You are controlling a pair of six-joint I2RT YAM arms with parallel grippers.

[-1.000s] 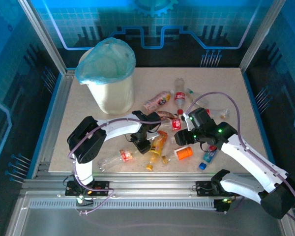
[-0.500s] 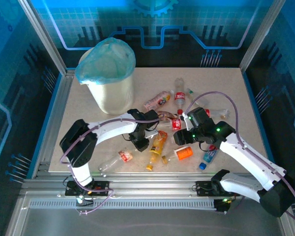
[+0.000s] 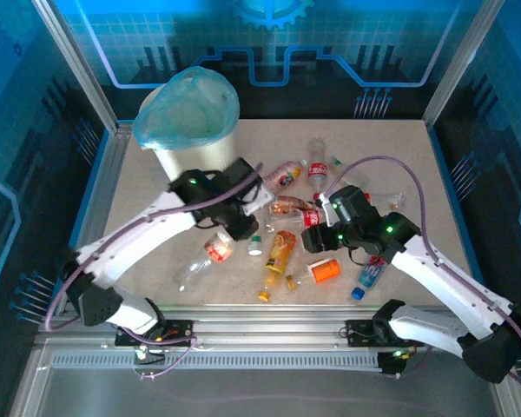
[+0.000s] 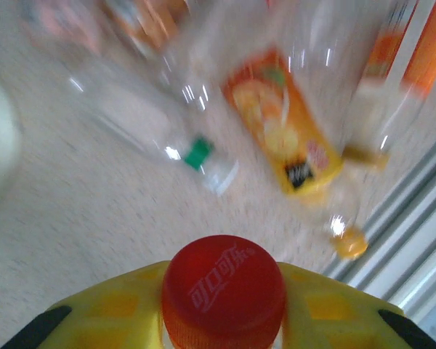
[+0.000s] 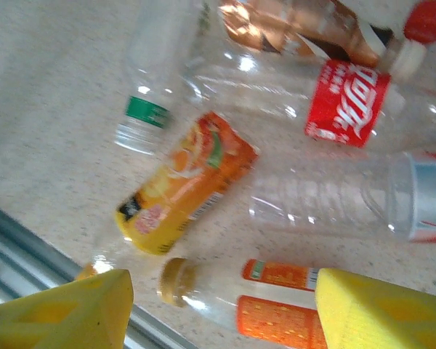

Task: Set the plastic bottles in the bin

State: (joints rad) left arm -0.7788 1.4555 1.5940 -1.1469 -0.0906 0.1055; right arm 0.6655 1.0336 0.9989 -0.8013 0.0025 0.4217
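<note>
- The left gripper (image 4: pixel 222 320) had its fingers shut tight on the red cap (image 4: pixel 224 291) of a red-labelled bottle (image 3: pixel 215 249). The cap faced the wrist and the body slanted near-left.
- The right gripper (image 5: pixel 221 294) hung with its fingers apart and empty above an orange-labelled bottle (image 5: pixel 276 313) lying crosswise.
- The bin (image 3: pixel 187 156) stood far left.

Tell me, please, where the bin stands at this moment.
In the top external view, the bin stands at the far left of the table, near its back corner; the pink-labelled bottle lies just to its right.
</note>
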